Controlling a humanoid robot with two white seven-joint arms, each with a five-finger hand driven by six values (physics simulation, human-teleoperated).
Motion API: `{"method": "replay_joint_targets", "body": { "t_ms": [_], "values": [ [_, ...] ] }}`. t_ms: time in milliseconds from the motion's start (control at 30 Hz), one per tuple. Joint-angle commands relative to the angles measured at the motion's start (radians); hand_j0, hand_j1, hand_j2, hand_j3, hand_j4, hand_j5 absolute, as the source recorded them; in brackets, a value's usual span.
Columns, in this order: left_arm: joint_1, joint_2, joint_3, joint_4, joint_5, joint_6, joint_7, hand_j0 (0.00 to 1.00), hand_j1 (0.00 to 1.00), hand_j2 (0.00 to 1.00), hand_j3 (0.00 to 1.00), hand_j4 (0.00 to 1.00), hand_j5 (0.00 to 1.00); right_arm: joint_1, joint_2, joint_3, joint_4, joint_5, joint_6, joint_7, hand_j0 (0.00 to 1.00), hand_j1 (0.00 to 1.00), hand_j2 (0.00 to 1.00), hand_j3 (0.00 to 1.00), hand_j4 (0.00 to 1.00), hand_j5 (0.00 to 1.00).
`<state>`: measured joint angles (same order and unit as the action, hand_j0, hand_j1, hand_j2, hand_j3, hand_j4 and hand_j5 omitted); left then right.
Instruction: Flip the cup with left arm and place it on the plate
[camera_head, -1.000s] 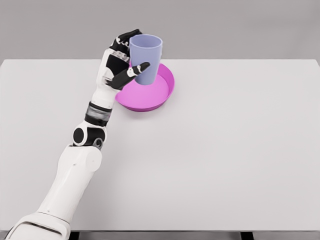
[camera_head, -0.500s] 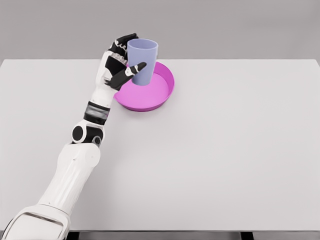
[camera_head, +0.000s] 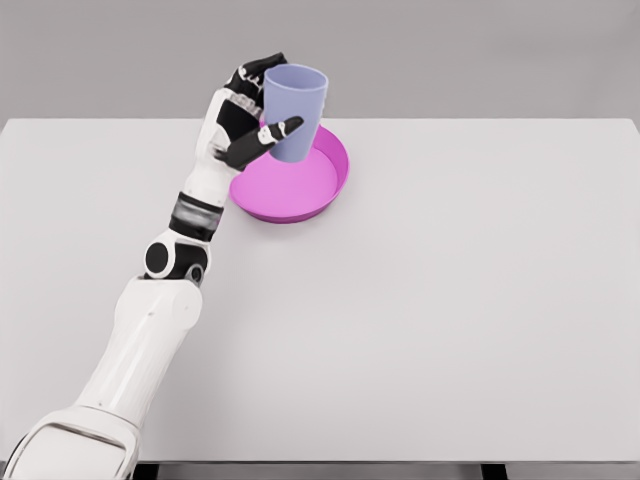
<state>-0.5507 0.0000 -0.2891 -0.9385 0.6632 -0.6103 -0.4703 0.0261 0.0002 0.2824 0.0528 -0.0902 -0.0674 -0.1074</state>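
A pale blue cup (camera_head: 297, 105) stands upright with its mouth facing up, over the far part of a magenta plate (camera_head: 295, 185) at the back left of the white table (camera_head: 450, 300). My left hand (camera_head: 250, 115) is shut on the cup from its left side, thumb across the front and fingers curled behind it. Whether the cup's base rests on the plate or hovers just above it cannot be told. The left arm reaches up from the lower left corner. The right arm is out of sight.
The table's far edge (camera_head: 450, 120) runs just behind the plate, with a grey wall beyond it.
The hand and cup dipped slightly left and down half a second ago, then rose and shifted right and farther back over the plate. The grasp has not changed.
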Motion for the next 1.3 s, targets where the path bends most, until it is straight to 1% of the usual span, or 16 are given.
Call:
{"method": "replay_joint_targets", "body": {
  "t_ms": [0, 200, 333, 433, 567, 667, 800, 867, 967, 1033, 1100, 1167, 1200, 1233, 1267],
  "values": [
    [0.0, 0.0, 0.001, -0.013, -0.01, -0.001, 0.012, 0.64, 0.64, 0.64, 0.64, 0.64, 0.64, 0.0, 0.0, 0.0, 0.001, 0.0, 0.0, 0.0, 1.0, 1.0, 1.0, 1.0, 1.0, 1.0],
    [0.002, 0.0, -0.008, -0.002, -0.01, -0.001, 0.076, 0.66, 0.66, 0.66, 0.66, 0.66, 0.66, 0.0, 0.0, 0.0, 0.001, 0.0, 0.0, 0.0, 1.0, 1.0, 1.0, 1.0, 1.0, 1.0],
    [0.005, 0.0, -0.01, -0.002, -0.01, -0.001, 0.081, 0.66, 0.66, 0.66, 0.66, 0.66, 0.66, 0.0, 0.0, 0.0, -0.001, 0.0, 0.0, 0.0, 1.0, 1.0, 1.0, 1.0, 1.0, 1.0],
    [0.008, 0.0, -0.005, 0.0, -0.008, -0.001, 0.108, 0.67, 0.67, 0.67, 0.67, 0.67, 0.67, 0.0, 0.0, 0.0, -0.001, 0.0, 0.0, 0.0, 1.0, 1.0, 1.0, 1.0, 1.0, 1.0],
    [0.009, 0.0, 0.001, 0.026, -0.008, -0.001, 0.145, 0.68, 0.68, 0.68, 0.68, 0.68, 0.68, 0.0, 0.0, 0.0, -0.001, 0.0, 0.0, 0.002, 1.0, 1.0, 1.0, 1.0, 1.0, 1.0],
    [0.025, 0.0, -0.001, 0.02, -0.008, -0.001, 0.145, 0.69, 0.69, 0.69, 0.69, 0.69, 0.69, 0.0, 0.0, 0.0, 0.001, 0.001, 0.0, 0.0, 1.0, 1.0, 1.0, 1.0, 1.0, 1.0],
    [0.025, 0.0, -0.013, 0.021, -0.01, -0.001, 0.137, 0.69, 0.69, 0.69, 0.69, 0.69, 0.69, 0.0, 0.0, 0.0, -0.001, 0.0, 0.0, 0.0, 1.0, 1.0, 1.0, 1.0, 1.0, 1.0],
    [0.011, 0.0, -0.013, 0.029, -0.01, -0.001, 0.134, 0.69, 0.69, 0.69, 0.69, 0.69, 0.69, 0.0, 0.0, 0.0, 0.001, 0.001, 0.0, 0.0, 1.0, 1.0, 1.0, 1.0, 1.0, 1.0],
    [0.003, 0.0, -0.013, 0.047, -0.01, -0.001, 0.134, 0.69, 0.69, 0.69, 0.69, 0.69, 0.69, 0.0, 0.0, 0.0, -0.001, 0.0, 0.0, 0.002, 1.0, 1.0, 1.0, 1.0, 1.0, 1.0],
    [-0.02, 0.0, -0.012, 0.082, -0.007, -0.001, 0.14, 0.69, 0.69, 0.69, 0.69, 0.69, 0.69, 0.0, 0.0, 0.0, -0.001, 0.0, 0.0, 0.0, 1.0, 1.0, 1.0, 1.0, 1.0, 1.0],
    [-0.021, 0.0, -0.002, 0.092, -0.002, -0.001, 0.142, 0.69, 0.69, 0.69, 0.69, 0.69, 0.69, 0.0, 0.0, 0.0, 0.001, 0.0, 0.0, 0.002, 1.0, 1.0, 1.0, 1.0, 1.0, 1.0],
    [-0.035, 0.0, 0.002, 0.125, 0.007, -0.001, 0.145, 0.69, 0.69, 0.69, 0.69, 0.69, 0.69, 0.0, 0.0, 0.0, -0.001, 0.0, 0.0, 0.0, 1.0, 1.0, 1.0, 1.0, 1.0, 1.0],
    [-0.041, 0.0, 0.004, 0.164, 0.007, -0.001, 0.145, 0.69, 0.69, 0.69, 0.69, 0.69, 0.69, 0.0, 0.0, 0.0, -0.001, 0.0, 0.0, 0.0, 1.0, 1.0, 1.0, 1.0, 1.0, 1.0],
    [-0.046, 0.0, 0.018, 0.182, 0.007, -0.001, 0.145, 0.69, 0.69, 0.69, 0.69, 0.69, 0.69, 0.0, 0.0, 0.0, -0.001, 0.0, 0.0, 0.0, 1.0, 1.0, 1.0, 1.0, 1.0, 1.0],
    [-0.045, 0.0, 0.034, 0.184, 0.007, -0.001, 0.144, 0.69, 0.69, 0.69, 0.69, 0.69, 0.69, 0.0, 0.0, 0.0, -0.001, 0.0, 0.0, 0.0, 1.0, 1.0, 1.0, 1.0, 1.0, 1.0]
  ]
}}
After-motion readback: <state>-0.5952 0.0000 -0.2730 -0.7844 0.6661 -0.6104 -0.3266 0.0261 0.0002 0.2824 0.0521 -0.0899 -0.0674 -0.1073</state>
